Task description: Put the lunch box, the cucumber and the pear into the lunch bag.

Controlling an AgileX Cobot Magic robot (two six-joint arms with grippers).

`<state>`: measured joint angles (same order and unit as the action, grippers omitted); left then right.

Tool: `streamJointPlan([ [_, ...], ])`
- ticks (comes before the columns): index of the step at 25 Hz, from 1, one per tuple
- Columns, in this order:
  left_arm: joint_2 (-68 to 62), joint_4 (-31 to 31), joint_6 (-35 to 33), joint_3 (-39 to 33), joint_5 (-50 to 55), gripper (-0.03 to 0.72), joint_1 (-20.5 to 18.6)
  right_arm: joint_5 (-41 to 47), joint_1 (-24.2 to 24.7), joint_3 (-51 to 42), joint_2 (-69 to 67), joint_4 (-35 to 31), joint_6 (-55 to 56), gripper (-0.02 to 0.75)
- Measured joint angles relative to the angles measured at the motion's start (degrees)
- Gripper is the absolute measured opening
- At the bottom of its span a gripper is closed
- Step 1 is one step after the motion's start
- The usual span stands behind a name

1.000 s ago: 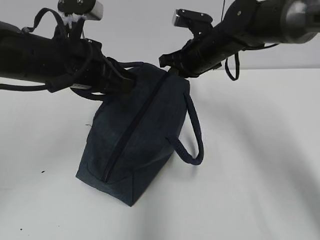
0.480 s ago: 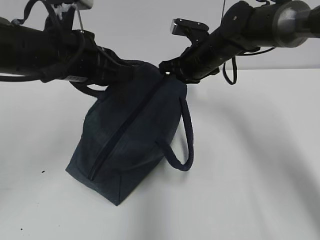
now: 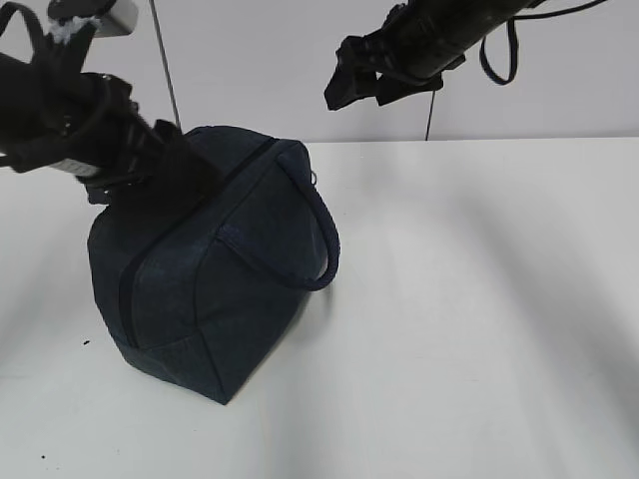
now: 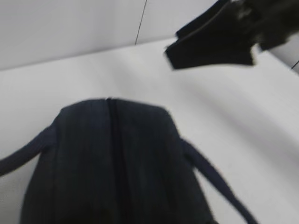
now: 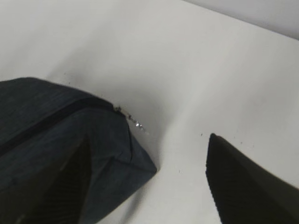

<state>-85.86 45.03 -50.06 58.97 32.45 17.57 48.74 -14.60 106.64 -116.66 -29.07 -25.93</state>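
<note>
The lunch bag [image 3: 205, 269] stood on the white table [image 3: 479, 299], its zipper closed along the top. We had our left gripper [image 3: 165, 165] above the bag's upper left end; whether those jaws clenched fabric we could not tell. Our right gripper [image 3: 361, 78] hung above and right of the bag, released and grasping nothing. No lunch box, cucumber or pear showed outside the bag, so we judged the packing done. Next, we judged, only drawing the arms back remained.
</note>
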Motion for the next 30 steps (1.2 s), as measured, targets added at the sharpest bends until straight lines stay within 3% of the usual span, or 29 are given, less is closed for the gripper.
streamJointPlan([
  [4,6.1,-26.1,21.9,0.0,4.0,0.338,-0.5,7.7,0.0,-0.3,4.6,6.7,7.1,0.579],
  [6,9.8,-34.5,32.0,0.0,6.2,0.337,-0.6,10.1,-0.1,-2.0,7.6,10.0,10.4,0.577],
  [8,13.6,-38.8,37.3,0.0,8.2,0.337,-0.7,11.0,-0.3,-5.5,12.0,13.1,12.6,0.576],
  [13,24.1,-40.4,40.5,-1.2,11.2,0.337,-0.7,9.8,-3.2,-18.9,25.5,20.5,16.6,0.576],
  [25,51.1,-39.1,45.8,-16.7,22.1,0.336,-0.7,7.8,-5.3,-54.4,63.4,25.0,19.0,0.576],
  [30,62.2,-38.3,45.9,-20.1,29.2,0.335,-0.7,9.5,-5.3,-64.3,76.0,25.7,19.1,0.575],
])
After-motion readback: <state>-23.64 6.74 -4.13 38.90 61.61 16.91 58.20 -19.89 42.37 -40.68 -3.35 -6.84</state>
